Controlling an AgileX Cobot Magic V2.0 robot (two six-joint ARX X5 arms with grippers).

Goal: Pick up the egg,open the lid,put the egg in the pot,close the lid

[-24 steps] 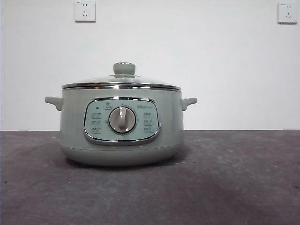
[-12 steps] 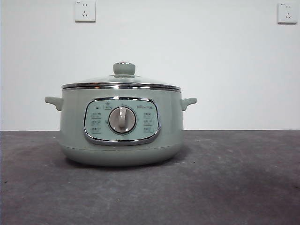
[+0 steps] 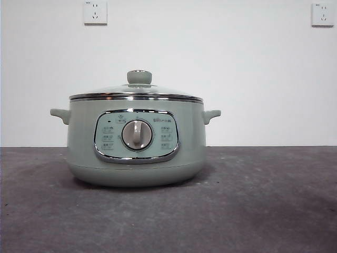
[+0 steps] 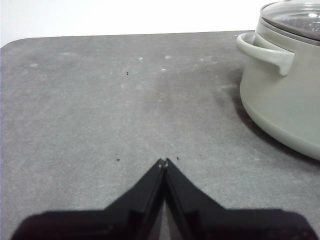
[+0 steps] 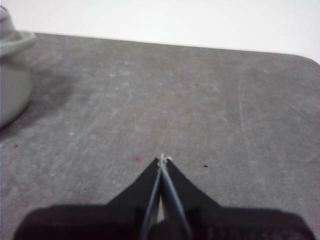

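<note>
The pale sage-green pot (image 3: 136, 141) stands in the middle of the table in the front view. Its glass lid (image 3: 136, 90) with a green knob (image 3: 139, 77) rests shut on it. The egg is out of view in every frame. My left gripper (image 4: 164, 161) hovers over bare table beside the pot (image 4: 282, 87), its jaws shut with nothing between them. Over the tabletop on the pot's other side my right gripper (image 5: 163, 159) is shut and holds nothing; only an edge of the pot (image 5: 12, 75) shows there.
The dark grey table (image 3: 253, 211) runs to a white wall with two sockets (image 3: 95, 11) (image 3: 322, 14). A rounded table corner (image 5: 307, 59) shows in the right wrist view. Neither arm appears in the front view.
</note>
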